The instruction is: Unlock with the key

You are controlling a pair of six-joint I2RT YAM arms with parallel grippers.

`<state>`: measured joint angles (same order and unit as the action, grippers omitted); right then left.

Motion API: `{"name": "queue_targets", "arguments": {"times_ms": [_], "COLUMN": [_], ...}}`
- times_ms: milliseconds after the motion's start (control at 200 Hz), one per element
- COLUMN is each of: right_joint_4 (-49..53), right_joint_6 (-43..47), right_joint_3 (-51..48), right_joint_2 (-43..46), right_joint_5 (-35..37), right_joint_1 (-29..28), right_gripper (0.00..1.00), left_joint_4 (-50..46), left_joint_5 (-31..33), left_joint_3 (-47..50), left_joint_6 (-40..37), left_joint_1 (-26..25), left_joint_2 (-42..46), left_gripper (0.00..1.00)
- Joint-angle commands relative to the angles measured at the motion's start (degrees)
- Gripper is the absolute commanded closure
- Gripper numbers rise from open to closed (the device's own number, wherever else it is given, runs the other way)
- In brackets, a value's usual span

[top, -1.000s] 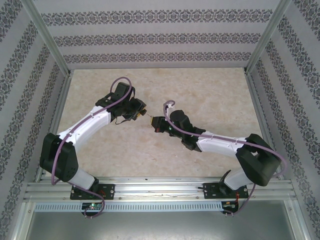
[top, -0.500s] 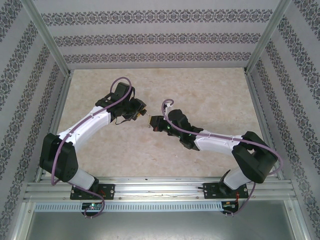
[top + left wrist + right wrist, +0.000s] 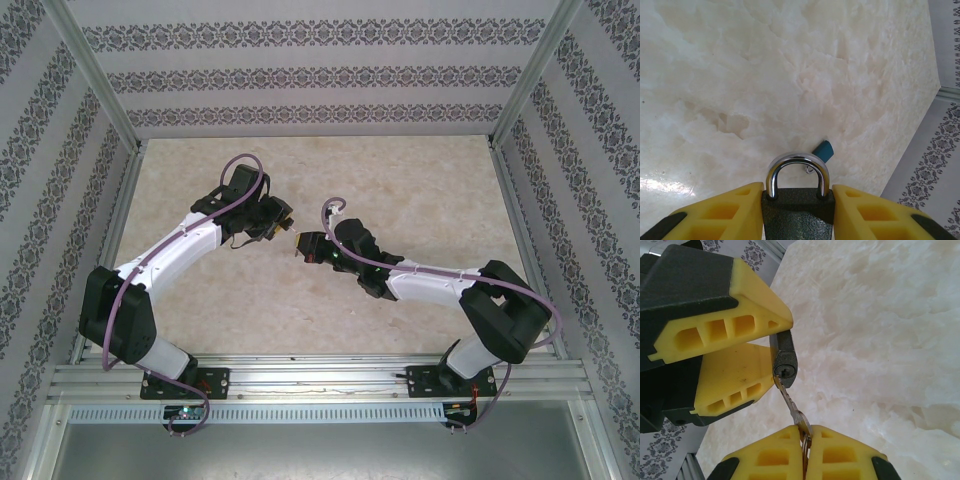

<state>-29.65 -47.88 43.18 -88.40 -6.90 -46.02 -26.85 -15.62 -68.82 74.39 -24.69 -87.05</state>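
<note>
A dark padlock (image 3: 797, 215) with a silver shackle (image 3: 797, 162) sits between the yellow fingers (image 3: 715, 215) of my left gripper (image 3: 797, 189), which is shut on its body. In the right wrist view the padlock's bottom face (image 3: 785, 360) points at me, its keyhole (image 3: 784, 371) showing. My right gripper (image 3: 804, 432) is shut on the bow of a silver key (image 3: 790, 402). The blade slants up and left, its tip meeting the keyhole's lower left rim. From above, the two grippers (image 3: 278, 222) (image 3: 305, 243) meet nose to nose over mid-table.
Below lies a pale marble-look table (image 3: 400, 190) ringed by patterned walls (image 3: 320, 75). A small teal piece (image 3: 823, 150) with a metal ring hangs beyond the shackle. An aluminium rail (image 3: 320, 375) runs along the near edge by the arm bases.
The right arm has crept a little to the left, bringing the key closer to the padlock. The left arm and padlock have stayed put.
</note>
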Motion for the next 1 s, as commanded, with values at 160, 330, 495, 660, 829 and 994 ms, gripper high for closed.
{"name": "queue_targets", "arguments": {"times_ms": [160, 330, 495, 660, 829, 994], "right_joint_4": [-1.8, -2.0, -2.3, -2.6, -2.8, -2.8], "right_joint_6": [-0.5, -0.7, -1.2, -1.6, -1.6, -1.9], "right_joint_3": [1.3, 1.0, 0.8, 0.4, 0.0, 0.3], "right_joint_2": [-0.8, -0.6, -0.7, -0.6, -0.3, -0.7], "right_joint_5": [0.0, 0.5, 0.5, 0.2, 0.6, 0.5], "right_joint_1": [-0.6, -0.6, -0.4, -0.4, -0.3, 0.0], "right_gripper": [1.00, 1.00, 1.00, 1.00, 1.00, 1.00], "left_joint_4": [2.7, 2.8, 3.1, 3.2, 3.3, 3.4], "left_joint_5": [0.5, 0.5, 0.8, 1.1, 0.9, 0.9], "left_joint_3": [0.6, 0.7, 0.9, 1.1, 1.1, 1.2], "left_joint_6": [1.1, 1.1, 1.3, 1.4, 1.5, 1.5], "left_joint_1": [-0.1, -0.1, -0.1, -0.1, -0.1, -0.1], "left_joint_2": [1.9, 2.1, 2.4, 2.7, 2.5, 2.7], "left_gripper": [0.62, 0.62, 0.63, 0.63, 0.63, 0.63]}}
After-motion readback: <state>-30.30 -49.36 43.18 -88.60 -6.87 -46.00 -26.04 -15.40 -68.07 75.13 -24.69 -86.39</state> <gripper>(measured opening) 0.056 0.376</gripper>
